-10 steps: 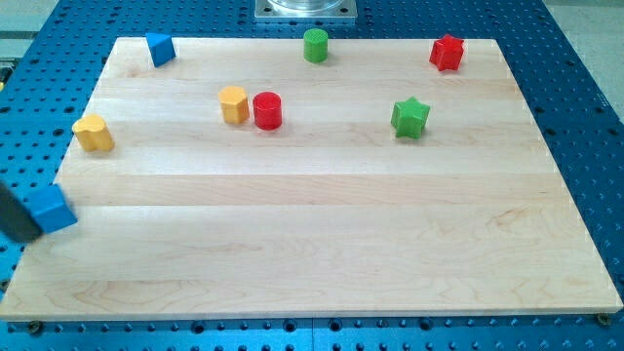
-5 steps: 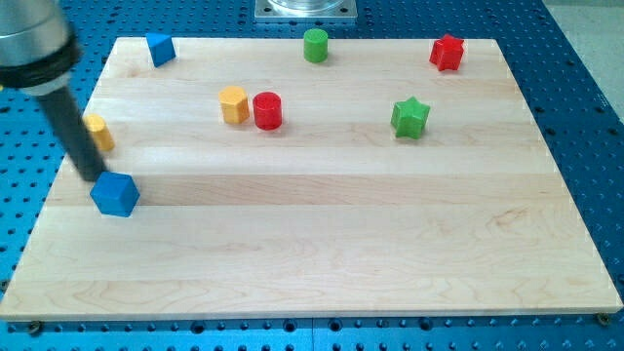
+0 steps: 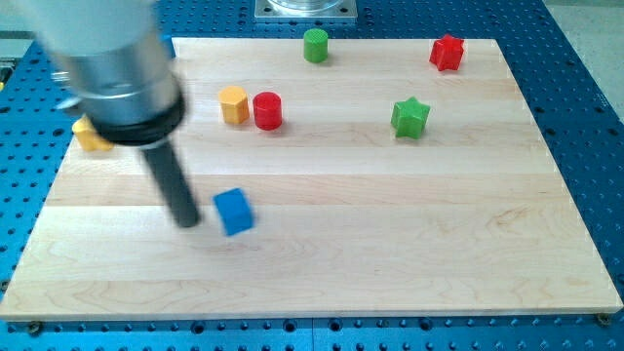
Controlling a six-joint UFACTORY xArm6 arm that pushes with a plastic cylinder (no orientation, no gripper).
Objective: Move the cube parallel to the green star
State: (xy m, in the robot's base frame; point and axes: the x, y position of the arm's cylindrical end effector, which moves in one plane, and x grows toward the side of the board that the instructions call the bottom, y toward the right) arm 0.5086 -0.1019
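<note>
Blue cube [image 3: 234,211] on wooden table [image 3: 390,244], left of centre, with my tip [image 3: 187,221] just beside it on the view's left.

No gripper is fitted: the arm ends in a dark rod, blurred, and contact between tip and cube cannot be confirmed. The cube is seen slightly turned, one corner toward the view's bottom; no long axis is shown. The green star [image 3: 410,117] is set well apart, toward the view's upper right. Also listed: red cylinder [image 3: 267,110] touching or just beside an orange block [image 3: 233,103]; green cylinder [image 3: 315,45] and red star [image 3: 447,52] near the top edge; a yellow block [image 3: 90,135] at the left, partly hidden by the arm.
</note>
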